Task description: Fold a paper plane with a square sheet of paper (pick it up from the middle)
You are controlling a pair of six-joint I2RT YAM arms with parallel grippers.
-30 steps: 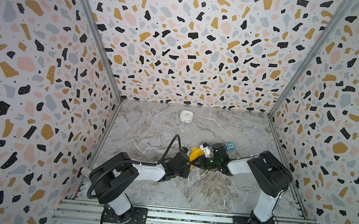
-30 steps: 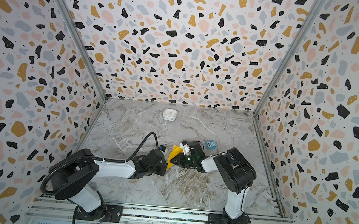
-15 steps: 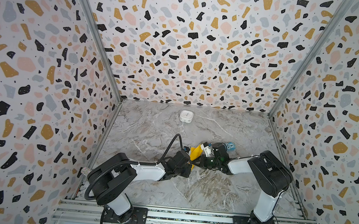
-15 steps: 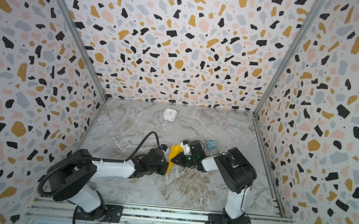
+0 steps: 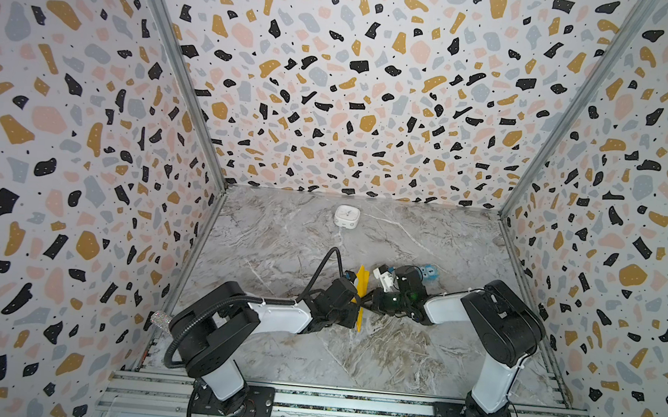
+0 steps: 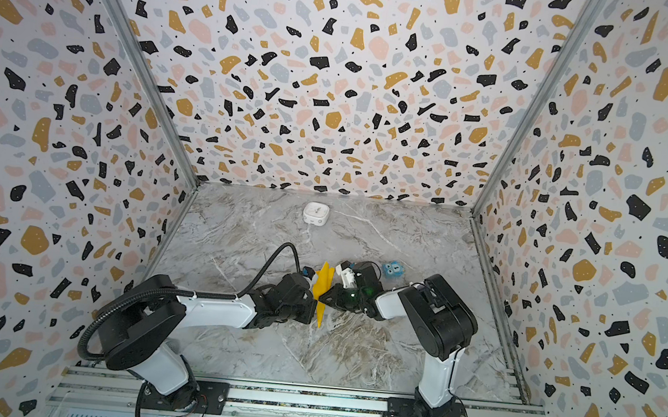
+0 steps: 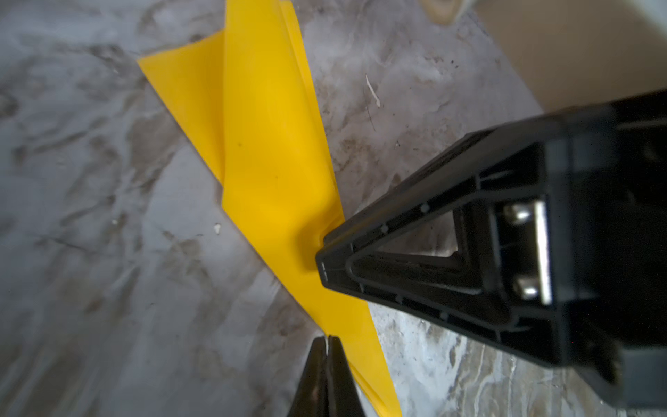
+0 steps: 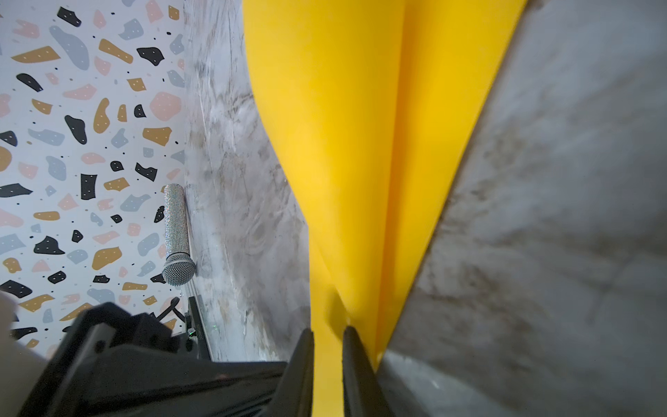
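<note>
Paper plane [image 6: 322, 285]: folded yellow dart, held up on edge near the middle of the surface, between both claws.
Left gripper [image 7: 328, 340]: tips pinched tight on one edge of it.
Right gripper [image 8: 327, 337]: jaws narrow, a fold clamped between them.
White box [image 6: 315, 213]: near the back edge.

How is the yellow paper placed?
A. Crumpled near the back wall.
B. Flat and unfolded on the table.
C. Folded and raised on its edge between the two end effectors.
C: a top view shows the yellow paper as a narrow upright strip; wrist views show the left end effector and the right end effector gripping it.
</note>
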